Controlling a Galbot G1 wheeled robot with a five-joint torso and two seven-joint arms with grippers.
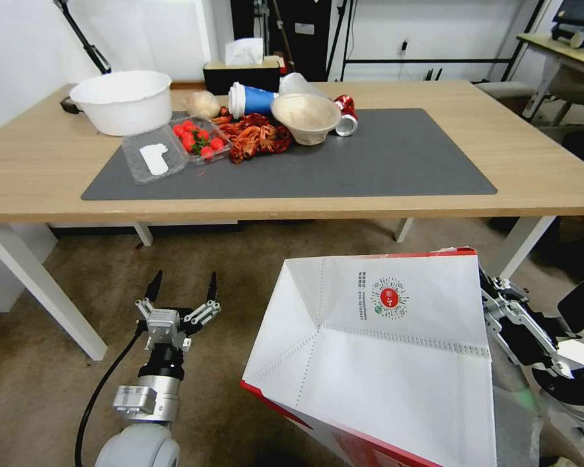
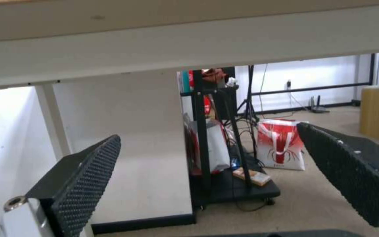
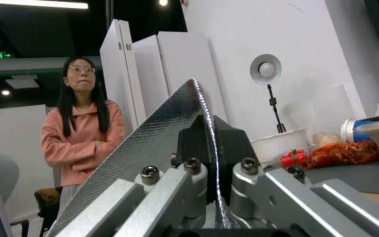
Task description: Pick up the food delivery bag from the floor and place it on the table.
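The food delivery bag (image 1: 383, 350), white with red edges and a round red logo, hangs tilted at the lower right, in front of the table's (image 1: 538, 155) front edge. My right gripper (image 1: 485, 277) is at the bag's right edge and is shut on it. In the right wrist view the right gripper (image 3: 209, 131) pinches the bag's silver foil rim (image 3: 154, 138). My left gripper (image 1: 183, 285) is open low on the left above the carpet floor (image 1: 194, 259), apart from the bag. Its open pads (image 2: 88, 177) face under the table.
Food clutter crowds the back left of the dark mat (image 1: 396, 162): a white bowl (image 1: 123, 100), a cherry tomato tray (image 1: 198, 139), crayfish (image 1: 256, 136), a paper bowl (image 1: 305, 117) and a blue cup (image 1: 250, 98). White table legs (image 1: 45, 285) stand left and right. A black cart (image 2: 224, 177) stands beyond the table.
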